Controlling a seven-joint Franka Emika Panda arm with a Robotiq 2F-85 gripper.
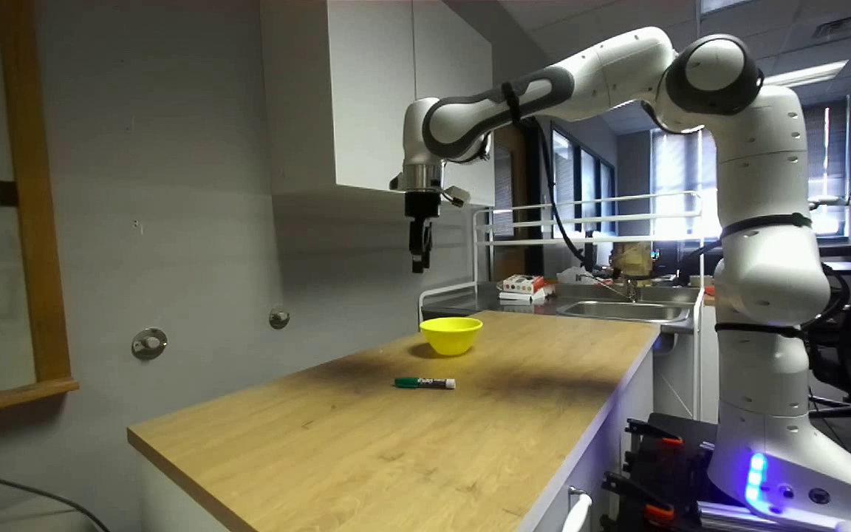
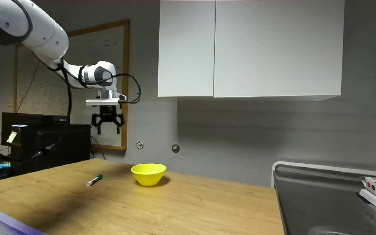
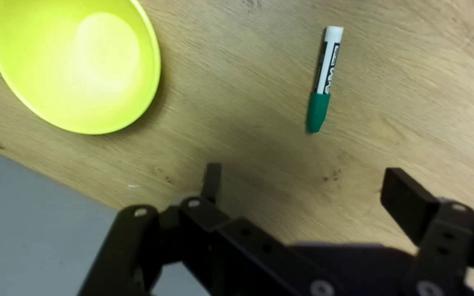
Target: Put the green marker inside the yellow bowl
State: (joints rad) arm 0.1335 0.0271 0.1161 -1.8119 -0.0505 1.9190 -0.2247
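The green marker [image 1: 424, 383] lies flat on the wooden counter. It has a white body with dark lettering and a green cap; it also shows in an exterior view [image 2: 94, 180] and in the wrist view [image 3: 324, 80]. The yellow bowl [image 1: 451, 336] stands upright beside it, apart from it. The bowl also shows in an exterior view [image 2: 148, 174] and, cut by the top edge, in the wrist view [image 3: 76, 70], where its visible inside is empty. My gripper [image 3: 303, 176] is open and empty, pointing down high above the counter, as an exterior view [image 2: 108, 132] shows.
The wooden counter [image 1: 366, 443] meets a grey wall [image 1: 204, 295]. White cabinets [image 2: 250, 49] hang above it. A sink [image 1: 623, 311], a white rack [image 1: 580, 241] and small boxes [image 1: 523, 284] are past the counter's far end. A whiteboard [image 2: 77, 107] hangs behind the arm.
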